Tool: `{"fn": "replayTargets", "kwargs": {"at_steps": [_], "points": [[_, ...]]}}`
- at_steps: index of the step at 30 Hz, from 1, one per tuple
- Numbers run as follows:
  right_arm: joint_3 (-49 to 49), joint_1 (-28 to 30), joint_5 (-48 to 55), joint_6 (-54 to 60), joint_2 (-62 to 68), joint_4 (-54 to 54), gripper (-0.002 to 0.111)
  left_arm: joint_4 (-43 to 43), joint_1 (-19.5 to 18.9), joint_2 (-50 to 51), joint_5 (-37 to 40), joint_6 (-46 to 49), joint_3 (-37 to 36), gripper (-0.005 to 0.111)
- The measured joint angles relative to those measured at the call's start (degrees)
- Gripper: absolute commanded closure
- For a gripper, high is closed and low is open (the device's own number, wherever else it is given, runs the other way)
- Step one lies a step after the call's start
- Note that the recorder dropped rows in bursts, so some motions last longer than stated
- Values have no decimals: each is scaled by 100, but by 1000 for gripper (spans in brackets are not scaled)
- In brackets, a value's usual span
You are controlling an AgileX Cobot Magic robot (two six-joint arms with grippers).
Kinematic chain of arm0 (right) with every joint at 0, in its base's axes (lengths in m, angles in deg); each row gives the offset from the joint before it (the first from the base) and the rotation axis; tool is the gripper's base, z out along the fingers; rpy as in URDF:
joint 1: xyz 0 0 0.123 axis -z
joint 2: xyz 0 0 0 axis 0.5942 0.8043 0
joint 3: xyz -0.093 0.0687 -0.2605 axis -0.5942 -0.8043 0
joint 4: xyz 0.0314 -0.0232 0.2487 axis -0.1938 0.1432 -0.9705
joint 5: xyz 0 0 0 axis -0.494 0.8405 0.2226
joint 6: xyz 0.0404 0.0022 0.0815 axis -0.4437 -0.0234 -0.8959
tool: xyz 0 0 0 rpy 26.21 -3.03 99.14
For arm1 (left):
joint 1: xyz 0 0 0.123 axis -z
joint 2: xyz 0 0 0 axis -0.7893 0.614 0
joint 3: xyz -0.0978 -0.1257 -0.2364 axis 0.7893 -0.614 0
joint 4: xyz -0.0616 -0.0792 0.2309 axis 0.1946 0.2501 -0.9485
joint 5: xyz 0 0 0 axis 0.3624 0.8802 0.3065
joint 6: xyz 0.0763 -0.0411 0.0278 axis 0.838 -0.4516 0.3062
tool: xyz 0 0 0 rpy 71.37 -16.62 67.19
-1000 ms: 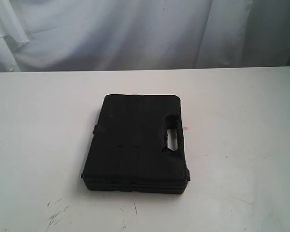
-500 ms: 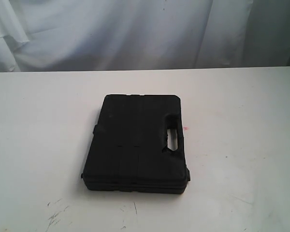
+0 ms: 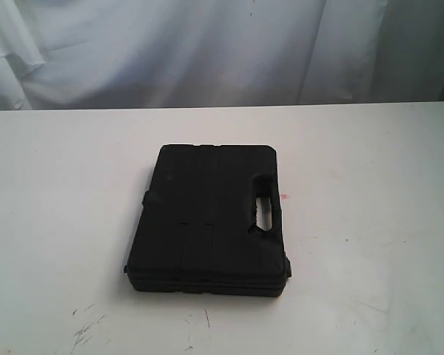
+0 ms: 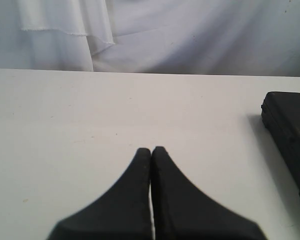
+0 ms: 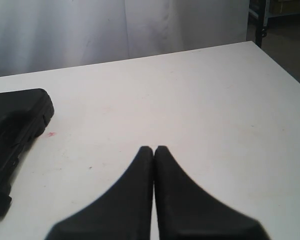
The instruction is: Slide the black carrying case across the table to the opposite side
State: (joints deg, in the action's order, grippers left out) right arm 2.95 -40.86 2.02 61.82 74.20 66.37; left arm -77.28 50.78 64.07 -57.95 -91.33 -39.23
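Nothing changes in the last sec: the black case (image 3: 207, 218) lies flat near the middle of the white table (image 3: 370, 185), same place as before, handle (image 3: 265, 211) on its right side and a small pink spot (image 3: 284, 197) just beside it. Left gripper (image 4: 151, 150) and right gripper (image 5: 154, 149) both have fingers pressed together, empty, each over bare table w/ the case off to one side, not touching. So the slide is not yet started, I think.
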Motion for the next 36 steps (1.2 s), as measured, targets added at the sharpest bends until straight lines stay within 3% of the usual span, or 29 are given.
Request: {"fn": "replayTargets", "kwargs": {"at_steps": [25, 32, 36], "points": [[0, 0, -40, 0, 0, 0, 108, 0, 0, 0, 0, 11, 0, 107], [0, 0, -1830, 0, 0, 0, 108, 13, 0, 0, 0, 22, 0, 107], [0, 0, -2365, 0, 0, 0, 108, 13, 0, 0, 0, 22, 0, 107]]}}
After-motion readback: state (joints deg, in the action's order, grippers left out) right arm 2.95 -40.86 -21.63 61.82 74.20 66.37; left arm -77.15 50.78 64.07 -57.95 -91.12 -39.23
